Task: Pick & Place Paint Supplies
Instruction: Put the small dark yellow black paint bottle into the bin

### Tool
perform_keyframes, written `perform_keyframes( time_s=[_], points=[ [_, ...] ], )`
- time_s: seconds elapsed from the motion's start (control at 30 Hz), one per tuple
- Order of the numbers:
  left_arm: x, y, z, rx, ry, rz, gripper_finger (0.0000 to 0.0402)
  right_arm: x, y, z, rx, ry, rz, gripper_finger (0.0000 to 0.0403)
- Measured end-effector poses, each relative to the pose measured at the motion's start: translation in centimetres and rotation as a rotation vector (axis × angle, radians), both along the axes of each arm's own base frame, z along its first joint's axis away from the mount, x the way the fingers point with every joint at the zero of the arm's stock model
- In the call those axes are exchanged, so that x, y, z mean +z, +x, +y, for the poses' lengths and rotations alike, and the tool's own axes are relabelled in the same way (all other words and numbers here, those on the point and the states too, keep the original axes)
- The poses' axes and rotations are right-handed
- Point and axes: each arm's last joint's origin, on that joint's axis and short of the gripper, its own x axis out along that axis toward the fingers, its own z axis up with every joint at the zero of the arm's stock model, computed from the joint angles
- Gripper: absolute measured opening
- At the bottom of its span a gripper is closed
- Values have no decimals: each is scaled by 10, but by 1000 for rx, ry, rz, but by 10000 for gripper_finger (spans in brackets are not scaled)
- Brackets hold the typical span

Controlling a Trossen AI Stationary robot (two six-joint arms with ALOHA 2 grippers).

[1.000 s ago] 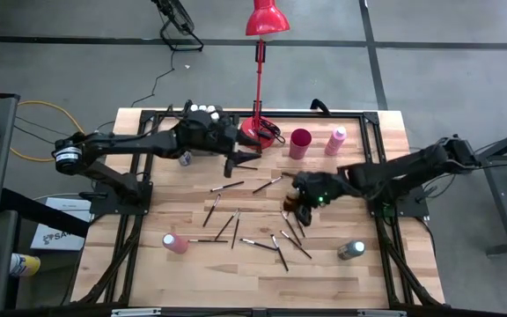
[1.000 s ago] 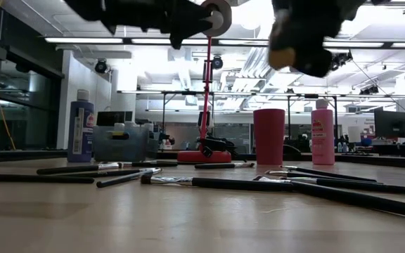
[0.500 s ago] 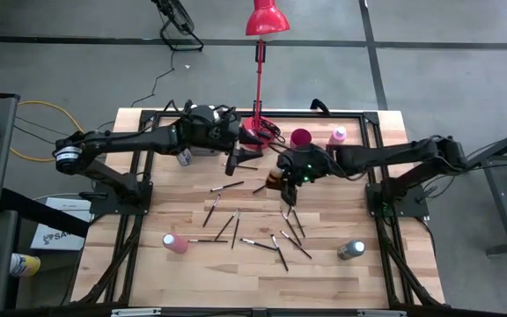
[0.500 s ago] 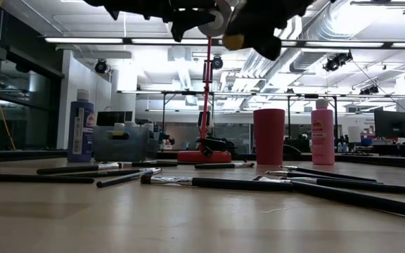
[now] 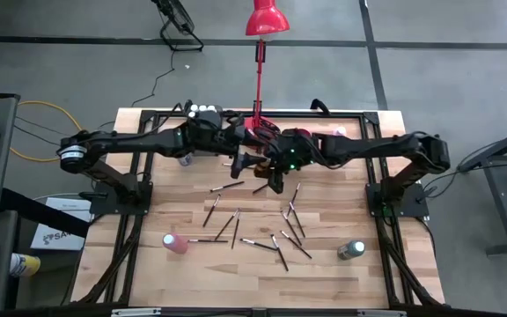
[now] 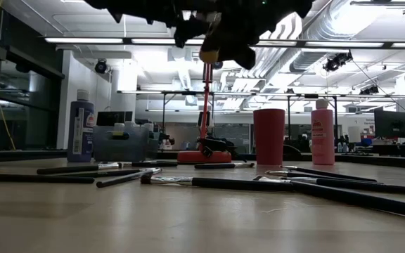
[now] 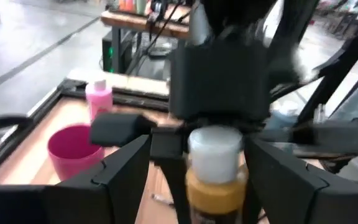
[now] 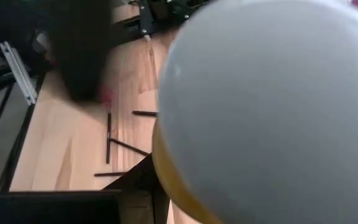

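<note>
Wooden table (image 5: pixel 148 264) with a black frame, seen from above, both dark arms meeting over its far middle. Red desk lamp (image 5: pixel 260 53) standing at the far edge, base just behind the meeting point. Translucent grey bin (image 6: pixel 121 143) at the far left, white-capped bottles showing over its rim in the high view. Dark red cup (image 6: pixel 268 136) upright at the far side, a pink paint bottle (image 6: pixel 322 133) just beside it, a blue paint bottle (image 6: pixel 81 131) upright next to the bin. Another pink bottle (image 5: pixel 174 243) upright near the front left, a grey-green bottle (image 5: pixel 351 250) near the front right.

Right gripper (image 5: pixel 275 170) raised over the table's far middle, clamped on a yellow paint bottle (image 7: pixel 214 168) with a white cap, bottle held well above the wood. Left gripper (image 5: pixel 243 160) just beside it, fingers (image 7: pixel 126 174) spread wide on either side of the yellow bottle, apart from it.

Thin dark-handled paintbrushes (image 5: pixel 227 224) scattered flat across the middle of the table, some crossing one another, none touched by either gripper.
</note>
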Motion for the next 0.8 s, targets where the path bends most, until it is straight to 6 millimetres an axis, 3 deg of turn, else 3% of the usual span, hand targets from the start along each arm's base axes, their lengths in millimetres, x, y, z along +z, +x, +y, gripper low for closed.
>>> perform_keyframes(
  time_s=[0.53, 0.8],
  points=[
    [-7, 6, 2, 39, -25, 11, 253, 3, 2, -6, 38, -85, -47, 127],
    [-7, 6, 3, 48, -50, 10, 161, 3, 1, -14, 29, -94, -56, 127]
  ],
)
